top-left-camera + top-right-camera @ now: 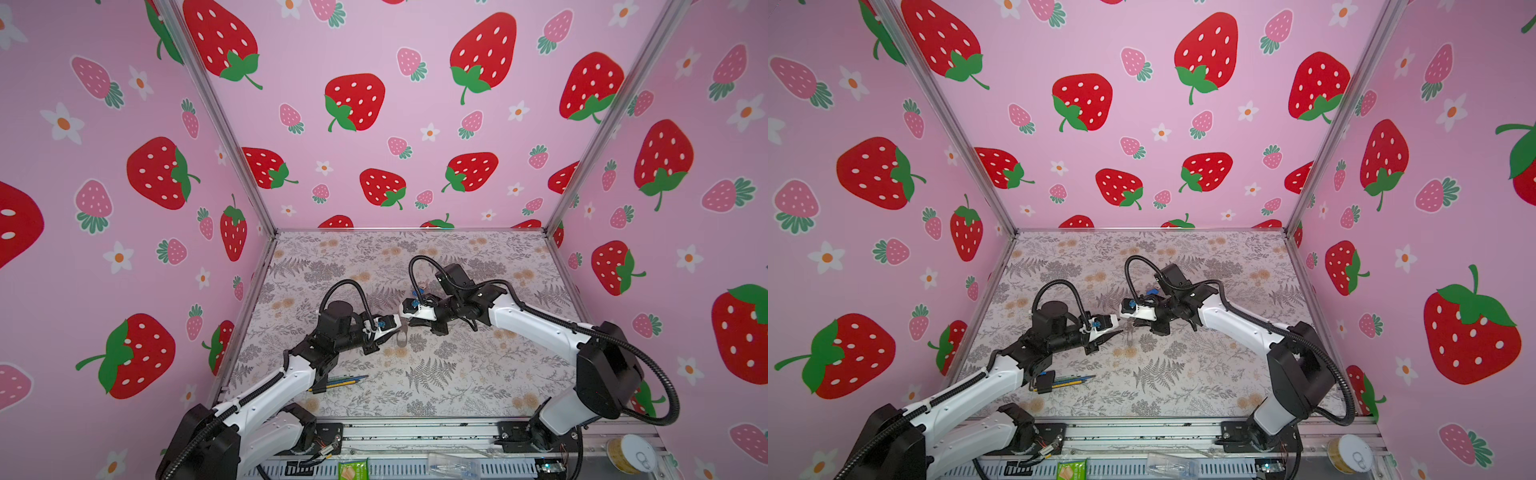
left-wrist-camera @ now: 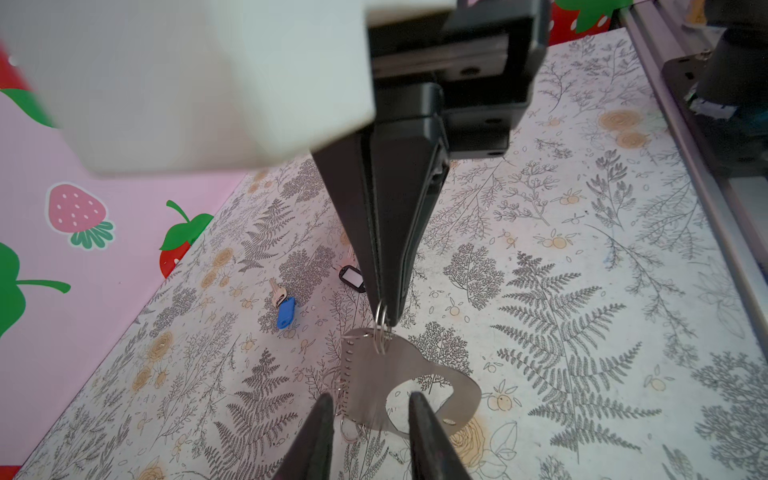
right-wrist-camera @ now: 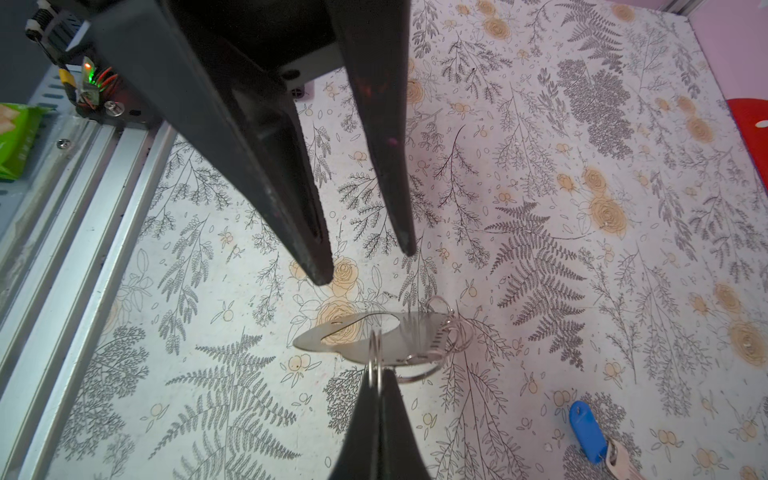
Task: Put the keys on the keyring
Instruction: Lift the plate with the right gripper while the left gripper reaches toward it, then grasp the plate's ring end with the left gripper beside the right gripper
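I see the right tool (image 2: 386, 318) pinched on a small metal ring (image 2: 380, 332) of the keyring (image 2: 370, 374), which hangs above the mid-table (image 2: 582, 291). The left tool (image 3: 368, 262) is part-spread near it, gripping nothing. Farther off lie the blue-tagged key (image 2: 286, 312) and the black-rimmed tag (image 2: 352, 277).

Bare table (image 2: 582, 249) surrounds the hanging keyring (image 2: 374, 374); the left claw (image 2: 371, 399) and right claw (image 2: 386, 318) crowd it.
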Tool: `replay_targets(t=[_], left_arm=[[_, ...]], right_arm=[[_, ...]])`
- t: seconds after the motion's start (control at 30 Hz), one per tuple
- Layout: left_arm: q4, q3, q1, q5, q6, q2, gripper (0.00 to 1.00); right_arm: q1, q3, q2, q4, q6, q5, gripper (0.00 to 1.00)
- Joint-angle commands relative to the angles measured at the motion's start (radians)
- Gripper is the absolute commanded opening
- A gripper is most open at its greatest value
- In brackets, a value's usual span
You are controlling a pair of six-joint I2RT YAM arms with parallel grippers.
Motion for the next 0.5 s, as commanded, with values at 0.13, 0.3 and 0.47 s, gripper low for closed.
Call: replay_targets(t=[0.13, 0.3, 0.47], left_arm=[[0.041, 0.068, -0.045, -0.08, 0.035, 0.05, 0.29], [0.041, 0.079, -0.056, -0.075, 0.046, 0.067, 0.26], [0.039, 0.076, -0.066, -0.059, 0.045, 0.063, 0.25]], right_arm=[[-0.005, 0.052, 0.018, -0.082, -0.03, -0.052, 0.0], [-0.006, 0.05, 0.017, -0.079, -0.027, -0.058, 0.0], [-0.006, 0.051, 0.024, -0.078, -0.023, -0.063, 0.0]])
